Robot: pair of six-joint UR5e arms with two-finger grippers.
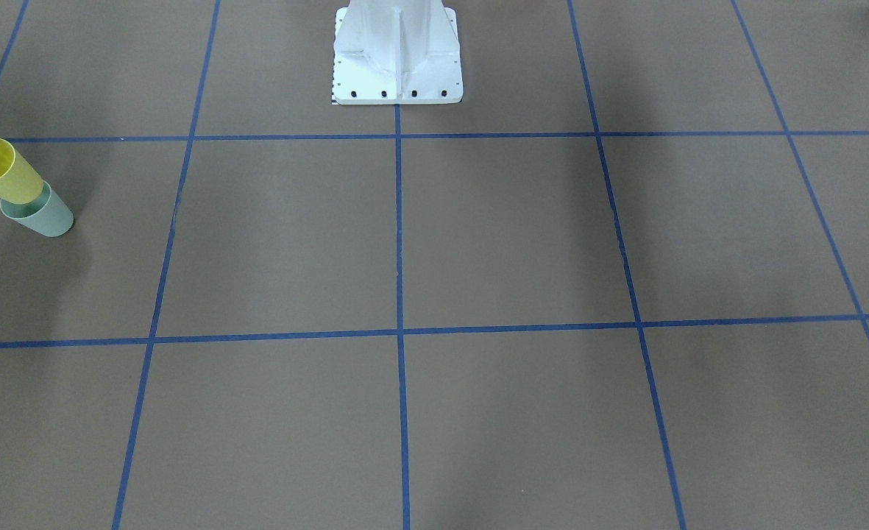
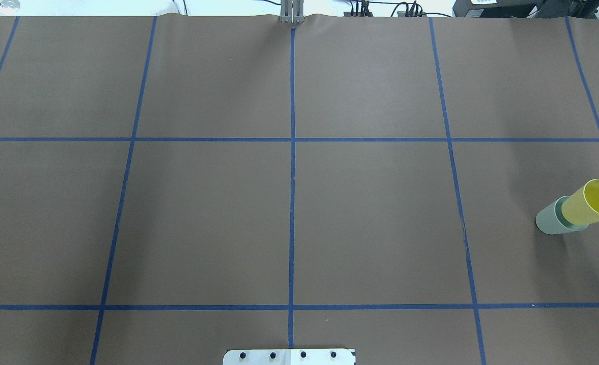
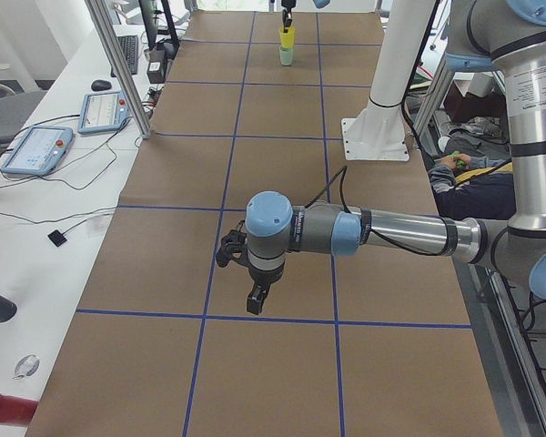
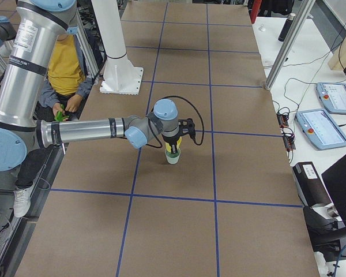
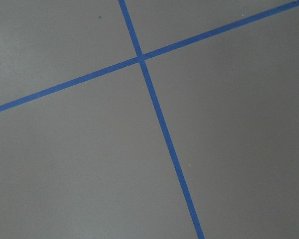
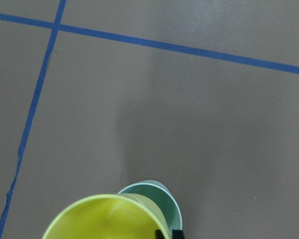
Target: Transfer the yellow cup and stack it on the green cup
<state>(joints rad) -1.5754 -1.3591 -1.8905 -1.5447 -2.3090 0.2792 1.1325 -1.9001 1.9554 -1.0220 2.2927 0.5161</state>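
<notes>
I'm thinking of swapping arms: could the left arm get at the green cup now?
Probably not. The green cup stands near the table's right end, the yellow cup is held just above it with the right gripper on its rim, and the left gripper hangs far off toward the other end.

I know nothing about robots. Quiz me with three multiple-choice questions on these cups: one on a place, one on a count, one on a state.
1. Where is the yellow cup?
A) just above the green cup
B) far from the green cup
C) under the green cup

2. How many cups are there?
A) one
B) two
C) four

3. How does the green cup stand?
A) on its side
B) upside down
C) upright, mouth up

Answers:
1 A, its bottom is just above the green rim.
2 B, only one yellow and one green cup show.
3 C, the right wrist view shows its open rim facing up.
</notes>
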